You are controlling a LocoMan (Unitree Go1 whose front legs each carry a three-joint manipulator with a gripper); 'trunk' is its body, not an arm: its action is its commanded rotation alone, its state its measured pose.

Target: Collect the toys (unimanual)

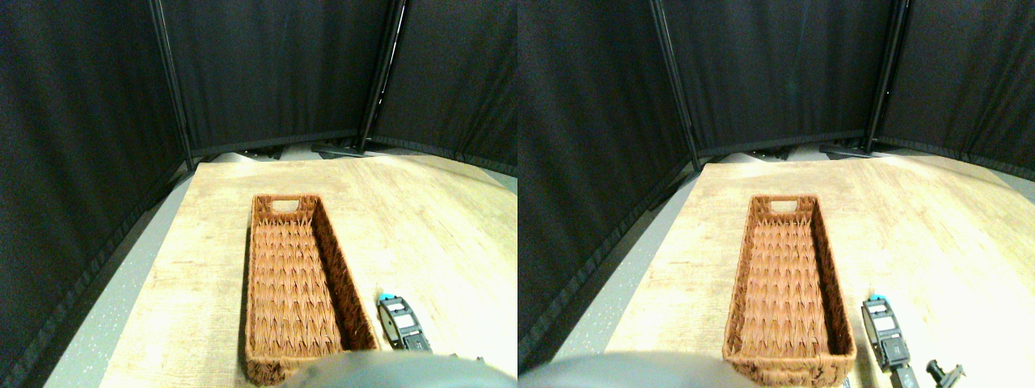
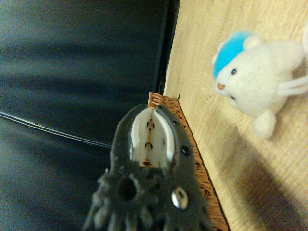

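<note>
A white plush toy (image 2: 255,82) with a bright blue patch on its head lies on the wooden table (image 2: 269,168) in the wrist view, apart from the jaw and beside the wicker basket (image 2: 191,140). In the stereo view the long brown wicker basket (image 1: 252,267) stands empty in the middle of the table. My right gripper (image 1: 402,323) is low over the table, just right of the basket's near end. The dark jaw (image 2: 151,120) with its white inner pad shows nothing between it and the toy. No toy shows plainly in the stereo view.
Black curtain panels (image 1: 275,73) on dark poles close off the back and left of the table (image 1: 437,218). A grey floor strip (image 1: 121,299) runs along the table's left edge. The basket has a handle cut-out at its far end.
</note>
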